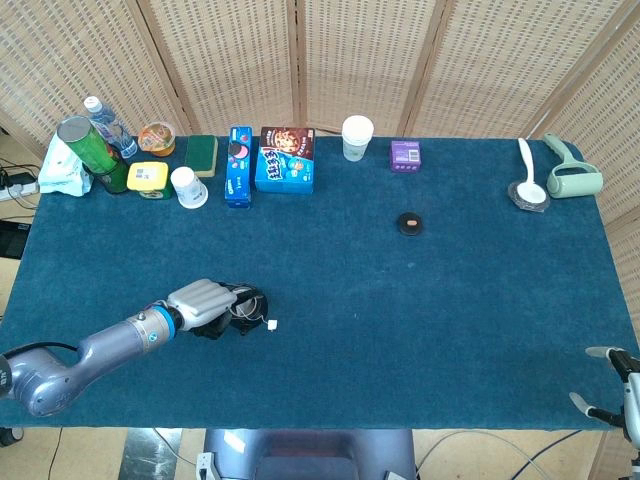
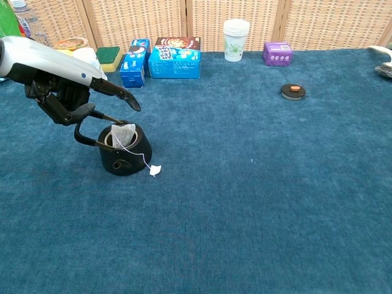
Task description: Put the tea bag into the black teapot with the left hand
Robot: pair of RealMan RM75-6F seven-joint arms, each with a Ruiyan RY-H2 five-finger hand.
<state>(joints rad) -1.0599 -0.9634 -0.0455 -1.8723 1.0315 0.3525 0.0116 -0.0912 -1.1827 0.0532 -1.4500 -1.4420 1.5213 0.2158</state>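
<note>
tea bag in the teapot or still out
In: the tea bag stands in the teapot mouth, its string and tag hanging outside on the cloth.
</note>
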